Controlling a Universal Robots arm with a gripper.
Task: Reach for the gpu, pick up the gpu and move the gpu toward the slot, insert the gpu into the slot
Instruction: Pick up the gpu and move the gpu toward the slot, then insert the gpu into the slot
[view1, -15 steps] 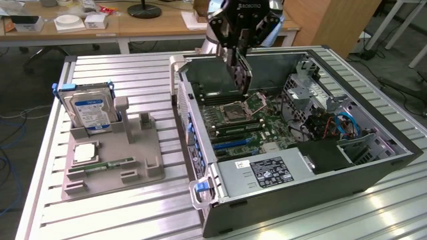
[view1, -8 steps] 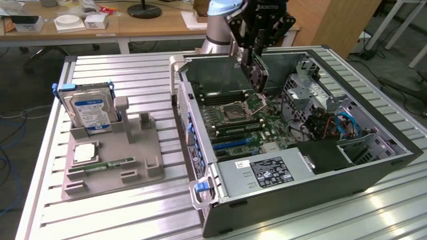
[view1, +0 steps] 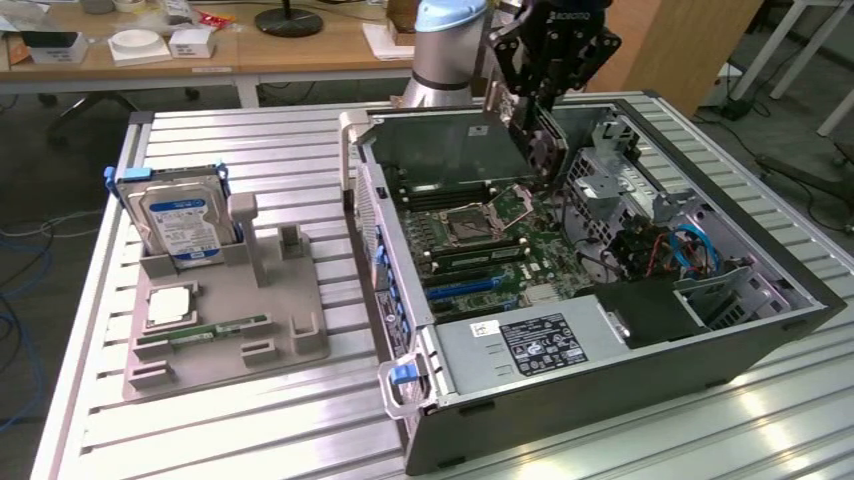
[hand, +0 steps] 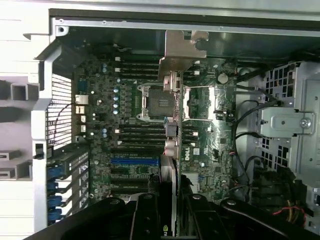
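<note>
Aluminium slats form the pale table (view1: 240, 140), where an open dark metal computer case (view1: 601, 352) lies on its side. In the exterior view, at nine o'clock from the case, a grey plastic holder (view1: 227, 300) carries three things: a boxy silver drive with a blue-white label (view1: 180, 220), a square silver processor chip (view1: 171, 305) and a small narrow green memory stick (view1: 220, 328).

Inside the case, the green motherboard (view1: 541, 255) bears a square silver processor socket (view1: 477, 215). Rows of long black memory connectors (view1: 470, 258) run at six o'clock from the socket. The slot, a long narrow blue plastic connector strip (view1: 463, 284), lies just past them, again at six o'clock. A silver power supply box with a dark label (view1: 534, 342) sits at six o'clock from the board. Red and blue cables (view1: 667, 250) tangle in the bay at three o'clock.

The black gripper (hand: 169, 200) hangs at twelve o'clock over the case. Its fingers (hand: 146, 215) stand narrow, pressed against the two flat faces of the gpu, a thin dark circuit card with a silver metal end bracket (hand: 173, 129). In the wrist view the card shows edge-on, reaching from the fingers across the processor socket, and its bracket tab shows against the case's dark inner wall. The card is clear of the blue slot, with the socket and the black connectors between them.
</note>
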